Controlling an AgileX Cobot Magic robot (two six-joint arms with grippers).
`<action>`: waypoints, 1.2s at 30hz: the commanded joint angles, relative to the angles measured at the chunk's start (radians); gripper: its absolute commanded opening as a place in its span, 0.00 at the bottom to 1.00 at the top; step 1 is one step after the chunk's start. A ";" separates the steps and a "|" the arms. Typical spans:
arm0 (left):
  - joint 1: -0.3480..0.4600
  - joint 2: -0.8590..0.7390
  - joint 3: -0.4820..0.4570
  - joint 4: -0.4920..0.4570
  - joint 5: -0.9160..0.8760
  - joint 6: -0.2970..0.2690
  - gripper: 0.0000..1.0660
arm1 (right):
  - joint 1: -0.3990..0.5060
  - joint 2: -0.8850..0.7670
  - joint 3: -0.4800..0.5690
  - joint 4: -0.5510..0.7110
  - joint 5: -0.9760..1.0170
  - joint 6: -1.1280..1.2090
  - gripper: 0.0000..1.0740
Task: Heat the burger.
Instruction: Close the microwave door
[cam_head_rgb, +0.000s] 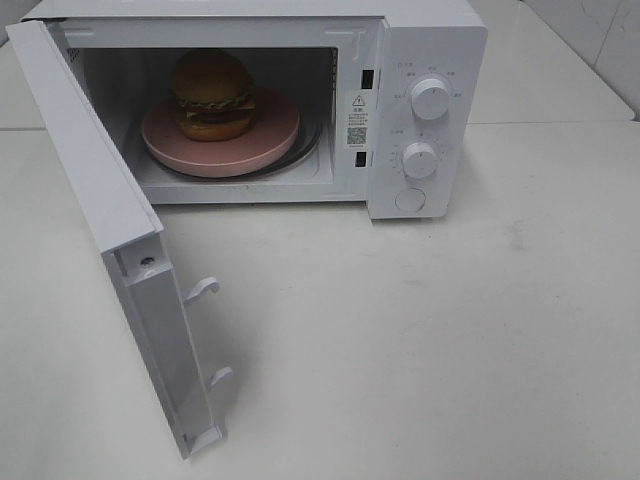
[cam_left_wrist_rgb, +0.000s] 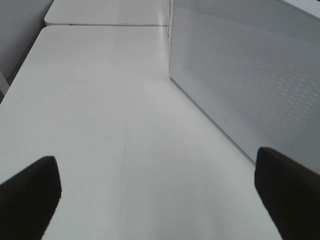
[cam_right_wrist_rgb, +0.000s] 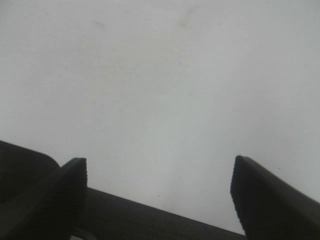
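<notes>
The burger (cam_head_rgb: 212, 95) stands on a round pink plate (cam_head_rgb: 265, 140) inside the white microwave (cam_head_rgb: 430, 40), on its glass turntable. The microwave door (cam_head_rgb: 110, 230) hangs wide open toward the front left. Neither arm shows in the exterior high view. In the left wrist view my left gripper (cam_left_wrist_rgb: 157, 192) is open over bare table, with the outer face of the perforated door (cam_left_wrist_rgb: 250, 85) beside it. My right gripper (cam_right_wrist_rgb: 160, 195) is open over plain white table, nothing between its fingers.
Two round dials (cam_head_rgb: 430, 98) and a round button (cam_head_rgb: 410, 199) sit on the microwave's right panel. The white table (cam_head_rgb: 420, 340) spreads out in front and to the right. A seam between table tops (cam_left_wrist_rgb: 105, 25) runs behind the left gripper's area.
</notes>
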 joint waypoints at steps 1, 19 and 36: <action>-0.003 -0.016 0.002 -0.002 -0.006 -0.003 0.97 | -0.054 -0.117 0.040 0.002 0.006 0.012 0.71; -0.003 -0.016 0.002 -0.002 -0.006 -0.003 0.97 | -0.211 -0.442 0.193 0.037 -0.124 0.013 0.71; -0.003 -0.017 0.002 -0.001 -0.006 -0.003 0.97 | -0.211 -0.476 0.193 0.042 -0.124 0.012 0.71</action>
